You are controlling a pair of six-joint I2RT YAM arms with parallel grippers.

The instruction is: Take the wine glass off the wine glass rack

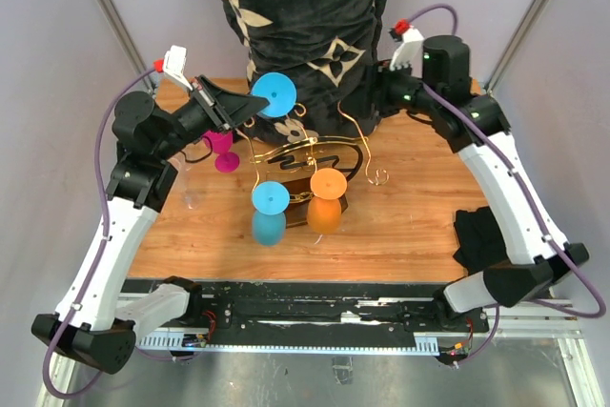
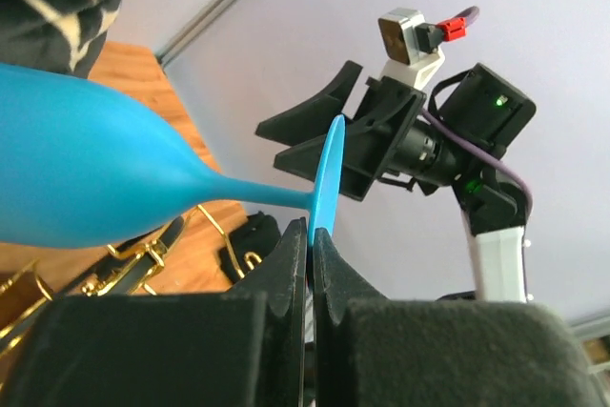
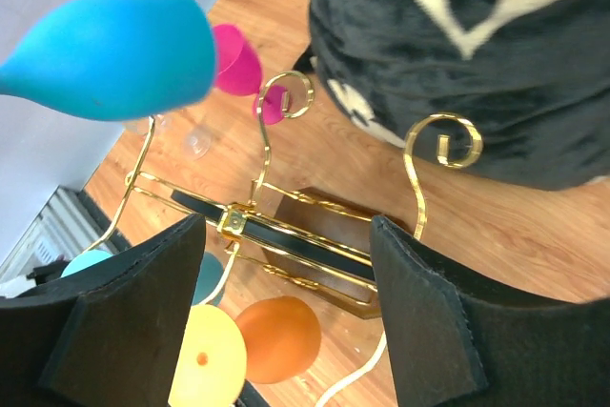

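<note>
I judge the lift-off as nearly done. My left end effector (image 2: pixel 308 235) is clamped on the thin foot of the bright blue wine glass (image 2: pixel 95 173), which it holds up behind the rear left of the gold scrolled-wire wine glass rack (image 1: pixel 307 157). I see no wire around the stem. My right end effector (image 3: pixel 284 231) hovers over the rack with its fingers apart and nothing between them.

Next I should carry the glass away from the spiral tips and down onto the wooden worktop (image 1: pixel 410 216). That move has to be slow, because only the edge of the foot is pinched.

Count:
- One rack.
- Two blue glasses: the one I hold and one hanging (image 1: pixel 269 226).
- One orange glass (image 1: pixel 324 213), also hanging.
- One magenta glass (image 1: pixel 225 157) beside the rack; I can't tell whether it hangs.
- Possibly one clear glass (image 3: pixel 197 143), too faint to be sure.
</note>
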